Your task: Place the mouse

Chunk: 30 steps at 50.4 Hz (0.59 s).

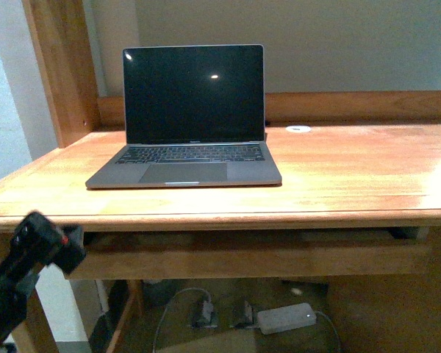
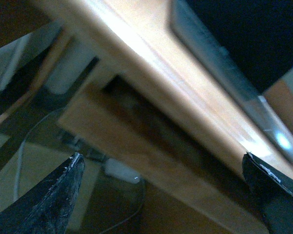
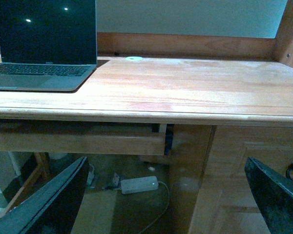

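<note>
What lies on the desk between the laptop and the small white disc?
Nothing: the desk is bare between the laptop and the white disc, as the front view shows.

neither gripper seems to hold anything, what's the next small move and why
Probably lift or pan one arm to look for the mouse. The left gripper and right gripper are both open and empty, and no mouse shows anywhere on the desk around the laptop.
</note>
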Each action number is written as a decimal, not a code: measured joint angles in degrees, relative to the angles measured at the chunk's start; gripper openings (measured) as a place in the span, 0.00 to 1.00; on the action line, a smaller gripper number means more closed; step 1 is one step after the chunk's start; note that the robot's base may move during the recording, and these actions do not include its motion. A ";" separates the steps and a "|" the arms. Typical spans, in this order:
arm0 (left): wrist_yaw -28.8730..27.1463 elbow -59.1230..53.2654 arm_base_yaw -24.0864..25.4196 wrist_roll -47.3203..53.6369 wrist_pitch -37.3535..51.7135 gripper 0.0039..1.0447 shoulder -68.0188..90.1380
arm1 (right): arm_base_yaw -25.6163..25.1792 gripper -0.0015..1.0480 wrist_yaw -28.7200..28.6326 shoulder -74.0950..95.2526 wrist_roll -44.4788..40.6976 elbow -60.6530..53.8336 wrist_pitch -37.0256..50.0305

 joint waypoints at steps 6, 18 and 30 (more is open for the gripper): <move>-0.79 0.50 1.01 -2.12 -0.79 0.94 5.35 | 0.00 0.94 -0.02 0.00 0.00 0.00 -0.02; 3.32 5.57 1.36 -4.87 -0.39 0.94 10.16 | 0.00 0.94 -0.02 0.00 0.00 0.00 0.00; 4.98 11.04 2.38 -5.25 -0.35 0.94 13.29 | 0.00 0.94 -0.02 0.00 0.00 0.00 -0.02</move>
